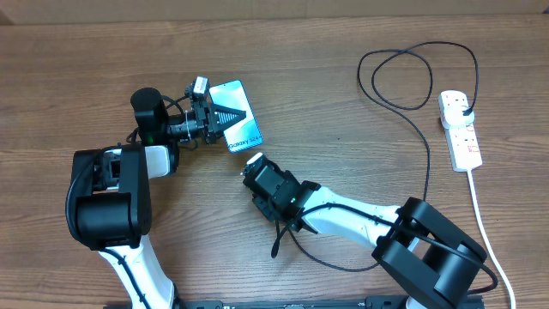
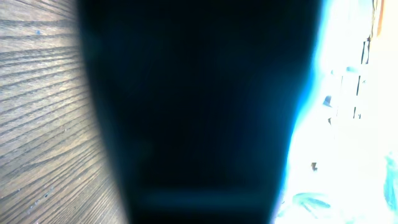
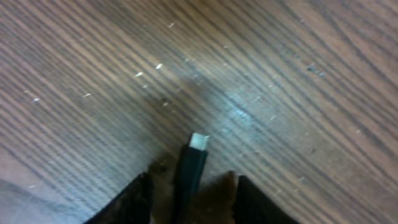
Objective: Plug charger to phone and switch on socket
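Right wrist view, closest in: my right gripper (image 3: 191, 186) is closing on the charger (image 3: 188, 171) just behind its metal tip (image 3: 199, 141), which pokes forward past the fingers, low over the bare table (image 3: 292, 74). I judge the hold will be that short to keep the tip stiff for aiming into a port.

Overhead, that gripper sits just beside the lower end of the phone (image 1: 245, 136), which is held angled above the wood, screen up. Tip and phone look apart, so the plugging is not yet done. My left gripper (image 1: 232, 115) holds the phone up, I think to keep it steady when the tip pushes in. Its fingers are closed on the phone, and the left wrist view gives only a dark blur beside bright glare.

Far right, the socket (image 1: 461, 137) lies well apart, the charger's black plug (image 1: 464, 106) already seated in it and the cable looping slack. Its switches are too small to read.
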`<state>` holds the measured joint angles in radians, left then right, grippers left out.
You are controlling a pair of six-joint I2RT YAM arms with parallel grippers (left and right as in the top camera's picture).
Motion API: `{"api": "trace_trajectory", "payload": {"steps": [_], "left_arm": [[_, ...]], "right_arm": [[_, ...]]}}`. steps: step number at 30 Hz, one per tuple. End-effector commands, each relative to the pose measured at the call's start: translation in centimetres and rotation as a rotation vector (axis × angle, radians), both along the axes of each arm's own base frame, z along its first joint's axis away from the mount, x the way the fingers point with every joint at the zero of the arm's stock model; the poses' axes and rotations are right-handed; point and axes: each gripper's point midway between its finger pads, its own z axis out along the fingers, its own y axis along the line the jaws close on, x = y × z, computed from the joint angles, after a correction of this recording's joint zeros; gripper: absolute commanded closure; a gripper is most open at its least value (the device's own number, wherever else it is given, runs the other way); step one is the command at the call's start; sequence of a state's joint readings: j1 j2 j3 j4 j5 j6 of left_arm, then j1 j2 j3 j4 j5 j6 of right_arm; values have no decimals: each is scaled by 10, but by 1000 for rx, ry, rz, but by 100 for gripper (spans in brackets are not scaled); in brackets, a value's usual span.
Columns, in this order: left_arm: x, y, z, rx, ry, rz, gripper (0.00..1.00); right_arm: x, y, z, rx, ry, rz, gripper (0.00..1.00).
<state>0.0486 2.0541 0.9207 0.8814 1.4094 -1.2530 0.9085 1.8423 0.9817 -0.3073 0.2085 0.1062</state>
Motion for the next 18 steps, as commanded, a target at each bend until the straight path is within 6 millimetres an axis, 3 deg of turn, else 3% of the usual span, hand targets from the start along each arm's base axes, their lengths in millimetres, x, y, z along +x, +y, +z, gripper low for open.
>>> {"api": "trace_trajectory", "payload": {"steps": [1, 7, 10, 15, 18], "left_arm": [[-2, 2, 2, 3, -34, -8, 96], [-2, 2, 2, 1, -34, -12, 96], [-3, 1, 3, 0, -34, -17, 96], [-4, 1, 3, -1, -34, -20, 96], [-5, 1, 3, -3, -34, -27, 96]], "right_arm": [[1, 2, -5, 16, 37, 0, 63], [-10, 6, -8, 39, 98, 29, 84], [-27, 16, -10, 92, 187, 76, 96], [-42, 25, -6, 165, 301, 91, 96], [-44, 32, 9, 256, 418, 61, 96]]}}
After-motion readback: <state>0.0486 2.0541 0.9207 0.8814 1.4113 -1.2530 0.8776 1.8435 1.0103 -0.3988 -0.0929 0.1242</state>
